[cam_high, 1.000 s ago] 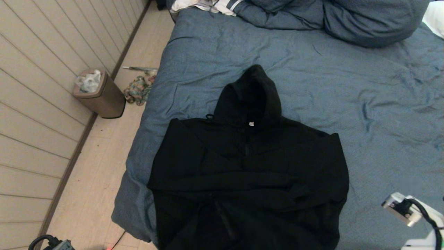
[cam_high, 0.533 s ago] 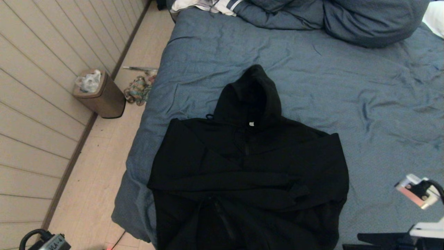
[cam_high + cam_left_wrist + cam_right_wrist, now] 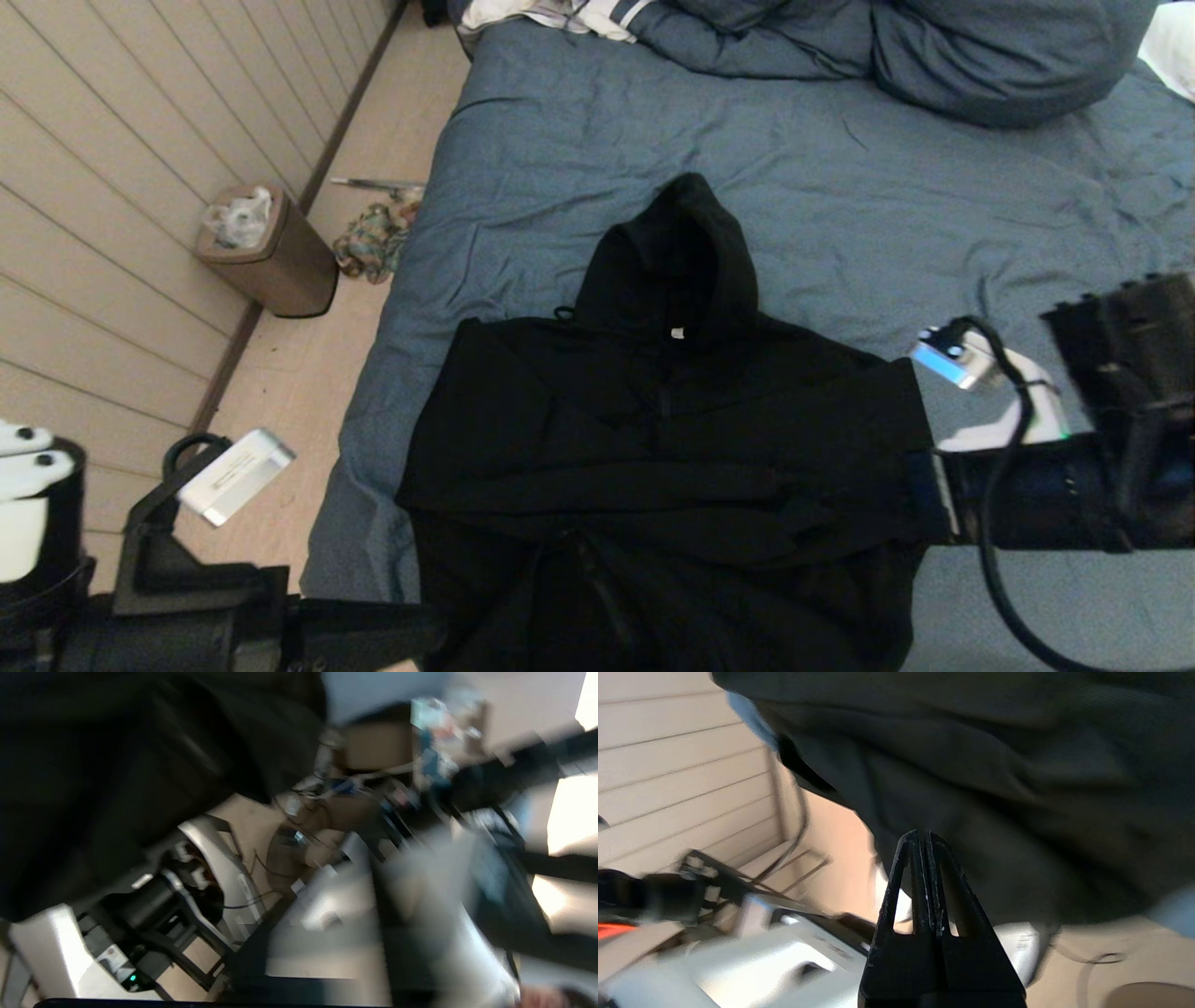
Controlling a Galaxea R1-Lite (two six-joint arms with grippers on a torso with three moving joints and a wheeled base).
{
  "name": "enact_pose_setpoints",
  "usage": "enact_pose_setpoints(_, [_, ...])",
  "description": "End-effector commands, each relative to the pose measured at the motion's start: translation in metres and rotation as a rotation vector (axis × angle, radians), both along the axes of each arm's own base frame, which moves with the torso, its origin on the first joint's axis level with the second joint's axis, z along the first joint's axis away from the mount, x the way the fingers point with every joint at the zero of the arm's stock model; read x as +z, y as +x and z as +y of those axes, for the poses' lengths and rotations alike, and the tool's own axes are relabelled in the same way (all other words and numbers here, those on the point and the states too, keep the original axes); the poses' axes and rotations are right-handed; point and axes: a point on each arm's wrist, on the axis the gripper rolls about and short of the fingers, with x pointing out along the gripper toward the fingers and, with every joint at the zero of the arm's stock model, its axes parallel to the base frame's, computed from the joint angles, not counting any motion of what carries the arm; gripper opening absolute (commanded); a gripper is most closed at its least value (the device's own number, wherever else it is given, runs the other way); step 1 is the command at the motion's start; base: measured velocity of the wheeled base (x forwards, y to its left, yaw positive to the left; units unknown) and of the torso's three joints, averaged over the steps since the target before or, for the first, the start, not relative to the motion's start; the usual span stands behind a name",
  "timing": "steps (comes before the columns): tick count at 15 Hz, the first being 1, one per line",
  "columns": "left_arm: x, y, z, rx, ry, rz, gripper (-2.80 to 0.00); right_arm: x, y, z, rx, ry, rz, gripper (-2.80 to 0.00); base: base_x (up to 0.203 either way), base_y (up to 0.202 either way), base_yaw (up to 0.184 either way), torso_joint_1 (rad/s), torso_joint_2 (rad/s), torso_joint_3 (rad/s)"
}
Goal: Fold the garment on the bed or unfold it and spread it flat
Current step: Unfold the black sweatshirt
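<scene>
- Black hooded sweatshirt (image 3: 667, 448) of thick, soft, matte fabric, lying face up at lower centre on the bed (image 3: 840, 168); pointed hood toward the top, sleeves folded across the chest.
- Slate-blue duvet, wrinkled and finely textured.
- Right hand (image 3: 923, 836): slim black tapered fingers pressed together, tips against dark cloth, grip uncertain.
- Left hand at lower left, closed, fingers at the garment's edge.
- Brown bin (image 3: 271, 252) at upper left.

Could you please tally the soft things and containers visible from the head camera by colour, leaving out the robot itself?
Black: 1, the garment
Slate blue: 2, the bed cover and the pillow
White with stripes: 1, the striped cloth
Multicoloured: 1, the rag on the floor
Brown: 1, the bin
Plain white: 1, the cloth at the top right edge
Total: 7
</scene>
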Motion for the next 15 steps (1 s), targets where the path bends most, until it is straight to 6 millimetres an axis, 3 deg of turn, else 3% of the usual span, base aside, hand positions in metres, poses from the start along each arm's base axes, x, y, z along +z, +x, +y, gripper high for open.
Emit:
enact_pose_setpoints(1, [-0.020,0.043,-0.015,0.061,0.067,0.111,-2.80,-0.019,0.030,0.036,0.066,-0.029,0.096,-2.80,0.000,0.000,0.000,0.000,0.00,0.000])
enact_pose_setpoints(3, [-0.020,0.063,-0.002,0.149,0.035,0.082,-2.80,-0.029,0.037,0.074,0.143,-0.061,0.120,-2.80,0.000,0.000,0.000,0.000,0.00,0.000])
enact_pose_setpoints(5, [-0.017,0.072,0.011,0.194,-0.005,0.043,-2.80,-0.049,0.044,0.111,0.190,-0.124,0.124,-2.80,0.000,0.000,0.000,0.000,0.00,0.000])
enact_pose_setpoints(9, [-0.022,0.070,0.019,0.196,-0.015,0.063,-2.80,-0.078,0.072,0.167,0.185,-0.209,0.081,-2.80,0.000,0.000,0.000,0.000,0.00,0.000])
enact_pose_setpoints(11, [-0.025,0.067,0.020,0.196,-0.009,0.076,-2.80,-0.090,0.078,0.182,0.194,-0.226,0.084,-2.80,0.000,0.000,0.000,0.000,0.00,0.000])
enact_pose_setpoints(15, [-0.028,0.063,0.021,0.174,-0.015,0.087,-2.80,-0.117,0.043,0.186,0.262,-0.322,0.151,-2.80,0.000,0.000,0.000,0.000,0.00,0.000])
